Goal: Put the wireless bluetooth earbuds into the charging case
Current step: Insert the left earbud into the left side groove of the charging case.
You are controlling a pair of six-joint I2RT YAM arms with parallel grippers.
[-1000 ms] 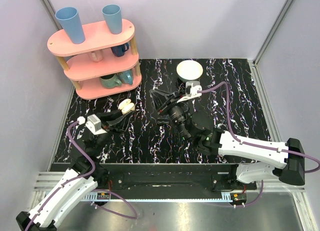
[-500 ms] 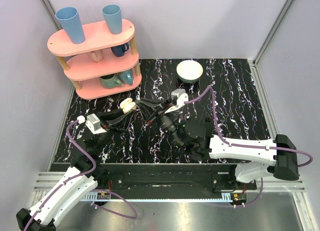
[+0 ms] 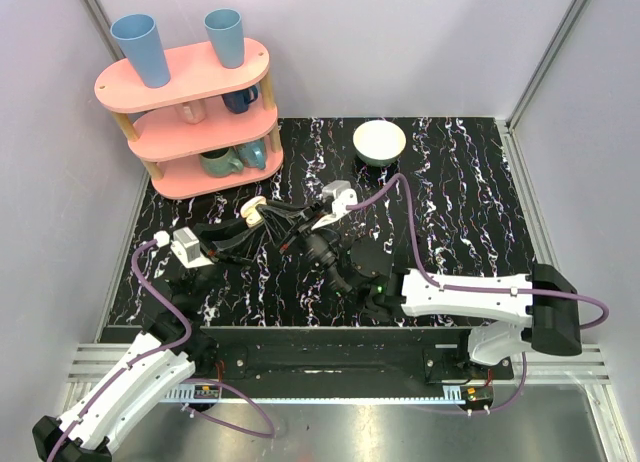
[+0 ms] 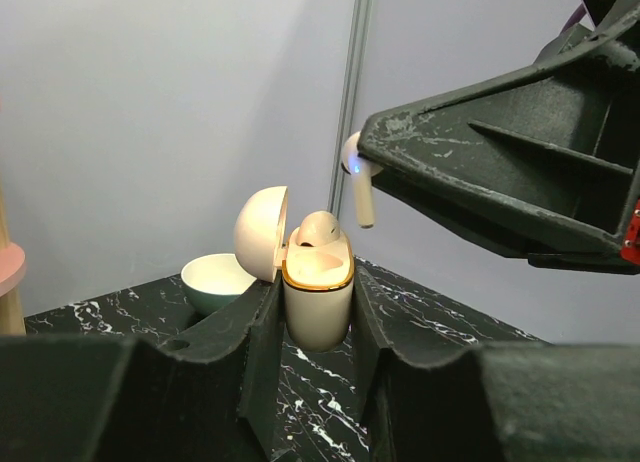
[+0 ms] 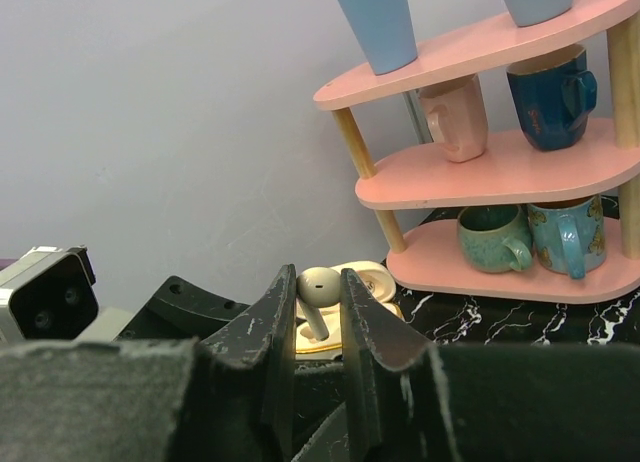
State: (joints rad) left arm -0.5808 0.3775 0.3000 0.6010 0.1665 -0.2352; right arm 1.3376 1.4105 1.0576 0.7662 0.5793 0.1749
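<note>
The left end effector (image 4: 316, 332) is clamping the open charging case (image 4: 318, 287), with one earbud (image 4: 319, 227) already sitting inside. The right end effector (image 5: 318, 317) is pinching the second earbud (image 4: 360, 187) just above the case; if it is arriving tilted, its stem risks catching the rim and slipping out.

Black marble-look tabletop (image 3: 470, 182) under the left gripper (image 3: 255, 215), pink three-tier shelf (image 3: 190, 82) off to its left, plain lavender walls (image 3: 400, 42) all round.
</note>
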